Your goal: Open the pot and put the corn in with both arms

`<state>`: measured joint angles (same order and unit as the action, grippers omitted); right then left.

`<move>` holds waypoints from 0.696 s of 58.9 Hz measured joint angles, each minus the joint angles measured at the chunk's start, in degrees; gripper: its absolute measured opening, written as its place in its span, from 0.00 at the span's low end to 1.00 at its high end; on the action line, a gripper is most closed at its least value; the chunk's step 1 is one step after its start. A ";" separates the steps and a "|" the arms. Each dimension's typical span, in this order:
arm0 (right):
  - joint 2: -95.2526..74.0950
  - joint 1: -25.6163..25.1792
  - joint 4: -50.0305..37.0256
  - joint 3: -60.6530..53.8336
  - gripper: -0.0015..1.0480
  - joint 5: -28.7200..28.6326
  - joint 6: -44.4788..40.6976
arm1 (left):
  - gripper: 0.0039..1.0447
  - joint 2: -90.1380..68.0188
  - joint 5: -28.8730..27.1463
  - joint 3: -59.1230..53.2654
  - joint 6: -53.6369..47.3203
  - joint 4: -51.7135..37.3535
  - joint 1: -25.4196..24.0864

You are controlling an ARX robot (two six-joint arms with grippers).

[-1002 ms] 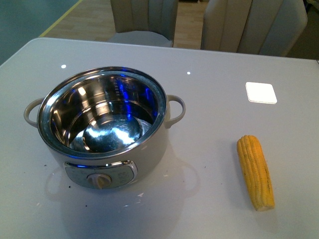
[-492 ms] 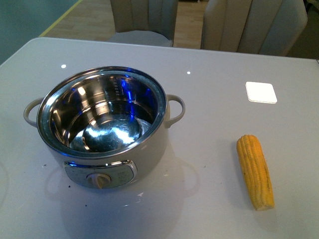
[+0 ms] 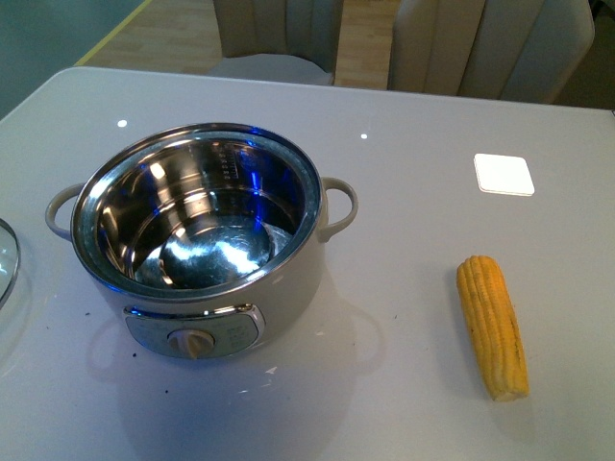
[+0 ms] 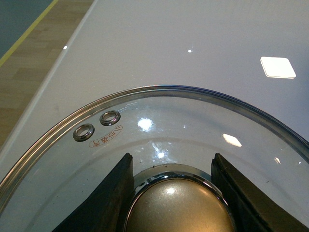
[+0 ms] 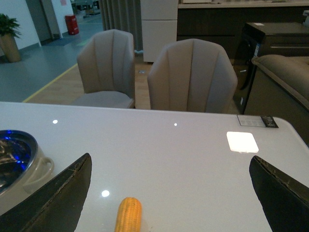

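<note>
The cream-white pot (image 3: 288,288) stands open on the table's left half, its steel inside empty, dial knob facing me. Its rim also shows in the right wrist view (image 5: 19,150). The glass pot lid (image 4: 159,121) is held by its gold knob (image 4: 178,205) in my left gripper (image 4: 173,193); the lid's edge (image 3: 6,259) shows at the far left of the front view. The yellow corn (image 3: 492,327) lies on the table to the right of the pot. My right gripper (image 5: 171,193) is open and empty, with the corn's tip (image 5: 128,215) between its fingers, lower down.
A white square pad (image 3: 504,175) lies at the back right of the grey table (image 3: 404,240). Two beige chairs (image 5: 190,77) stand behind the table's far edge. Small dark crumbs lie near the pot's front.
The lid's edge has come into the front view at the far left. The view has shifted slightly. The pot and corn have not moved.
</note>
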<state>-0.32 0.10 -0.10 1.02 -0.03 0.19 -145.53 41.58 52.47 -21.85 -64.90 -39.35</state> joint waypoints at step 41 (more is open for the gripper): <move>0.00 0.00 0.00 0.00 0.92 0.00 0.02 | 0.41 -4.92 -1.38 3.30 -1.53 0.52 1.44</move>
<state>-0.32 0.10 -0.10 1.02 -0.03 0.21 -150.45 40.21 55.77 -23.38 -64.38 -37.91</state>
